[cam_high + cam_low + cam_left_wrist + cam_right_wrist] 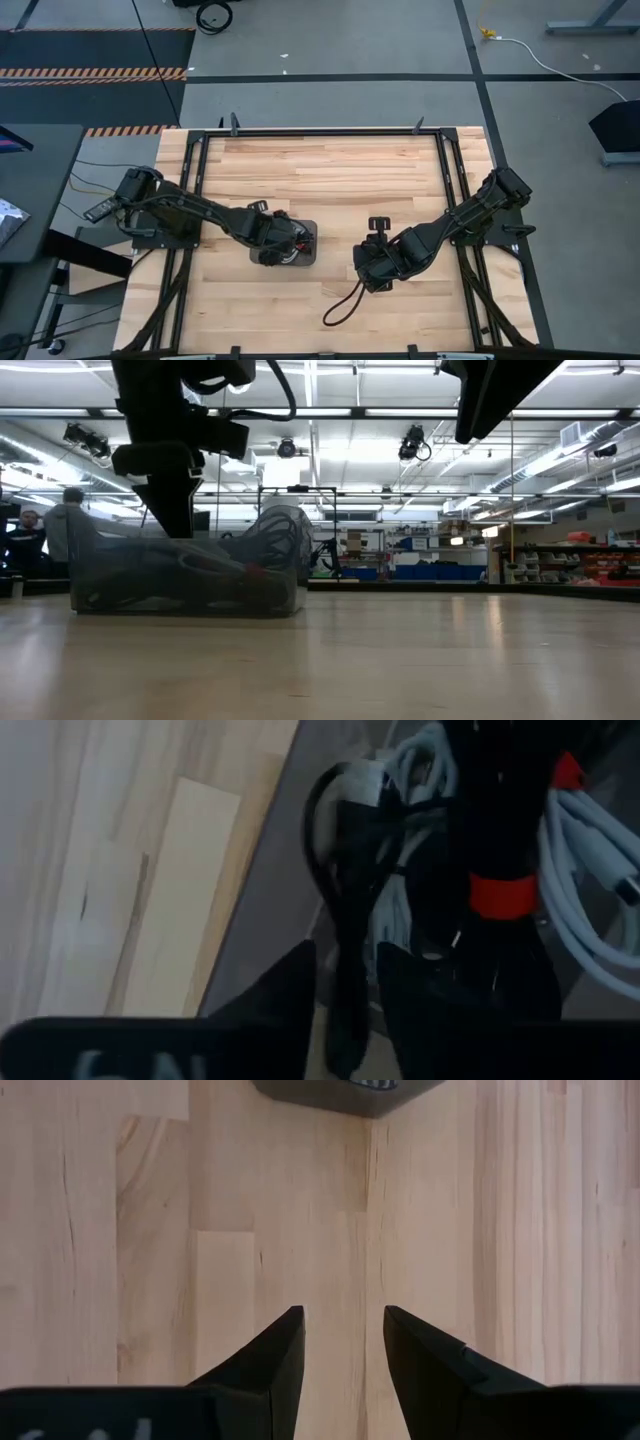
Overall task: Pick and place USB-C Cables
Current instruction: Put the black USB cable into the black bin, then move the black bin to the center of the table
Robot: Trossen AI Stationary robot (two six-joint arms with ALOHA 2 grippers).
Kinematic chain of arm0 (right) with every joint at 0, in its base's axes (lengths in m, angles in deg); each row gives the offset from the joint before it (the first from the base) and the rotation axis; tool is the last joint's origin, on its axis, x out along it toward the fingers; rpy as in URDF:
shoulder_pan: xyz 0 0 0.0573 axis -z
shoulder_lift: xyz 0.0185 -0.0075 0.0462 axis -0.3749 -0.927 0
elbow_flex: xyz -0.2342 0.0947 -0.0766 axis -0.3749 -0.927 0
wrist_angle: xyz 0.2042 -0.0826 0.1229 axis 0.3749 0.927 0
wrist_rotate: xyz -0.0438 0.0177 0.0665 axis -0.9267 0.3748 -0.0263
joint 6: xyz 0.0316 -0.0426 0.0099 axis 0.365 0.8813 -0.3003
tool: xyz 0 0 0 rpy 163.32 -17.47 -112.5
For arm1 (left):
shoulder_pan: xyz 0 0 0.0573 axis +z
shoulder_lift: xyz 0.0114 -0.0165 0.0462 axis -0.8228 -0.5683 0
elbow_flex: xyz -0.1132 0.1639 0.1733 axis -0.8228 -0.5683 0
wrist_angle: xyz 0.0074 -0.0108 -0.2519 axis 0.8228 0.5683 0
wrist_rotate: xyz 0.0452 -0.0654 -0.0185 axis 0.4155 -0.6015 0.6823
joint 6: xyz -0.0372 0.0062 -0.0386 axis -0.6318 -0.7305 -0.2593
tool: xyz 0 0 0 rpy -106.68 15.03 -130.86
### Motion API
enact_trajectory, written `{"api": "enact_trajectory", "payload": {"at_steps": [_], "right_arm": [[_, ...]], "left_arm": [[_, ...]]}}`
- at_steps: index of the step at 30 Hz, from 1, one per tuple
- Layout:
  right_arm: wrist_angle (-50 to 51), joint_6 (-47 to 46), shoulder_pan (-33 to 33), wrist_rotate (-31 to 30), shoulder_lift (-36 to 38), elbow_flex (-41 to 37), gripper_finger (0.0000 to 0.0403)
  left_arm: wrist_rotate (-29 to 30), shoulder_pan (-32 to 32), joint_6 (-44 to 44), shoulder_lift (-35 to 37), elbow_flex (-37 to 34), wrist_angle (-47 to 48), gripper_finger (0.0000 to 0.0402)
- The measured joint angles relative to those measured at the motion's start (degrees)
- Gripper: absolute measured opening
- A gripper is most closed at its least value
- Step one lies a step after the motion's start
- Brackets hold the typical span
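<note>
The grey tray (308,232) sits left of centre on the pale, butcher-block counter (330,170), well clear of the black frame rails that edge the boards. Bare wood lies open behind it and between the two arms. The left end effector (345,982) hangs directly over the tray, its dark fingers (285,985) slightly parted around a thin black cable (340,900); whether they pinch it I cannot tell. The tray's translucent walls enclose tangled USB-C Cables (250,555): glossy black loops, soft white coils (590,870) and a red tie (503,896). The right end effector (343,1342) hovers over bare planks near the tray's corner, jaws released and empty. The arm's own black cable loop (345,302) hangs just in front of it.
</note>
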Motion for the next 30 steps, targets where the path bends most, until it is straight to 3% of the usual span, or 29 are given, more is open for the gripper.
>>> {"api": "enact_trajectory", "payload": {"at_steps": [8, 16, 24, 30], "right_arm": [[-0.1, 0.0, 0.0, 0.0, 0.0, 0.0, 0.0145], [-0.1, 0.2, 0.0, -0.8, 0.0, 0.0, 0.0145], [1.1, -0.5, -0.5, -6.2, 0.0, 0.0, 0.0145], [0.4, -3.1, -1.0, -9.1, 2.5, 0.0, 0.0143]], "left_arm": [[-2.9, -0.1, 1.1, 0.0, 0.4, 0.0, 0.0188], [-4.1, -1.1, 4.4, 0.0, 7.8, 2.6, 0.0193], [4.7, -4.3, 11.4, 0.1, 15.2, 3.8, 0.0173], [9.7, -6.1, 16.6, 1.4, 15.8, -1.6, 0.0163]]}}
